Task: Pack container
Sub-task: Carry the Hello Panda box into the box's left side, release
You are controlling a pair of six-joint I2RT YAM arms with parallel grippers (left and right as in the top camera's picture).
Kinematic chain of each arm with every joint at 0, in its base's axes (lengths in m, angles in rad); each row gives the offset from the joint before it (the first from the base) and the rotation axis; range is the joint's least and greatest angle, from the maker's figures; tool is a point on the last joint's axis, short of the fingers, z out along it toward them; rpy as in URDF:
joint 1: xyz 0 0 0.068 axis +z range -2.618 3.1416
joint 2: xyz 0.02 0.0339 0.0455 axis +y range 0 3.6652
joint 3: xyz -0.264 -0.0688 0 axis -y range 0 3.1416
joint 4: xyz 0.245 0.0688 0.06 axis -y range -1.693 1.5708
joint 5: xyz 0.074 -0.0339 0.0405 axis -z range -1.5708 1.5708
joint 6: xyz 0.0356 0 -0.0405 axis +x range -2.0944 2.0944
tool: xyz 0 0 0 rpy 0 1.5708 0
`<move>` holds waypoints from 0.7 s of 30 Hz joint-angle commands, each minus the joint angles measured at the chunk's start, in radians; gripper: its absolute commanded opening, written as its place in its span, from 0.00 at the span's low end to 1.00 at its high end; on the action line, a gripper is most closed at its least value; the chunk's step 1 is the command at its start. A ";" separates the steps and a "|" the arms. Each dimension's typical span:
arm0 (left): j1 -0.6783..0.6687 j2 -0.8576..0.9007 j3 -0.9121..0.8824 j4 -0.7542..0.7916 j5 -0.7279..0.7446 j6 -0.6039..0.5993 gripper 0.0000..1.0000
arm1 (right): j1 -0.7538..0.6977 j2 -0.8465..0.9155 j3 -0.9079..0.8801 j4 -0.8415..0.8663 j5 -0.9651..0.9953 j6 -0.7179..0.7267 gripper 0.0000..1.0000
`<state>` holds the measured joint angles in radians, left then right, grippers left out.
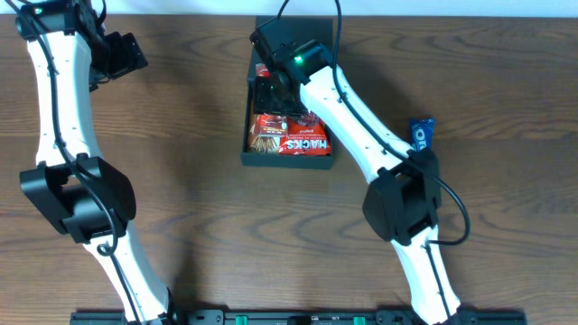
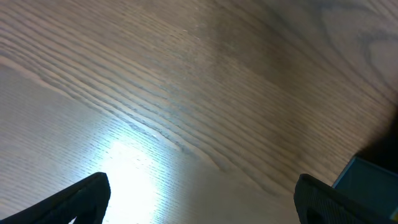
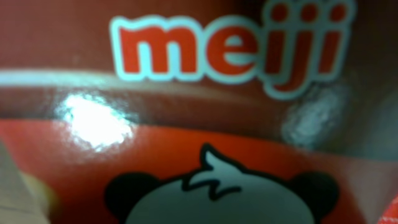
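Observation:
The container (image 1: pixel 247 149), a dark shallow box, lies open at the table's top centre. Inside lie a red "HACKS" packet (image 1: pixel 305 141) and a red packet with brown sticks (image 1: pixel 266 135). My right gripper (image 1: pixel 271 90) is above the container's far half. In the right wrist view a red "meiji" pack with a panda face (image 3: pixel 205 124) fills the frame, and the fingers are hidden. My left gripper (image 1: pixel 122 54) hovers at the far left, open and empty; its view shows both fingers (image 2: pixel 202 186) spread over bare wood.
A blue snack packet (image 1: pixel 422 134) lies on the table right of the container, beside the right arm. A bluish-grey corner of something (image 2: pixel 367 177) shows at the lower right of the left wrist view.

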<state>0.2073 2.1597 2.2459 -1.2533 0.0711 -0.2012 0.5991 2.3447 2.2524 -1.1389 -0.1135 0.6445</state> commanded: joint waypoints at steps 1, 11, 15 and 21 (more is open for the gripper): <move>-0.004 -0.005 -0.006 -0.005 0.008 0.014 0.96 | 0.008 0.037 0.019 0.003 0.008 0.021 0.49; -0.004 -0.005 -0.006 -0.005 0.008 0.014 0.95 | 0.011 0.070 0.019 0.035 -0.004 0.005 0.72; -0.004 -0.005 -0.006 -0.004 0.008 0.014 0.96 | 0.011 0.070 0.020 0.047 -0.031 -0.018 0.84; -0.004 -0.005 -0.006 -0.005 0.008 0.014 0.95 | -0.008 0.069 0.072 0.002 -0.033 -0.022 0.74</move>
<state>0.2020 2.1597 2.2459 -1.2530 0.0753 -0.2012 0.5980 2.3985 2.2765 -1.1294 -0.1398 0.6395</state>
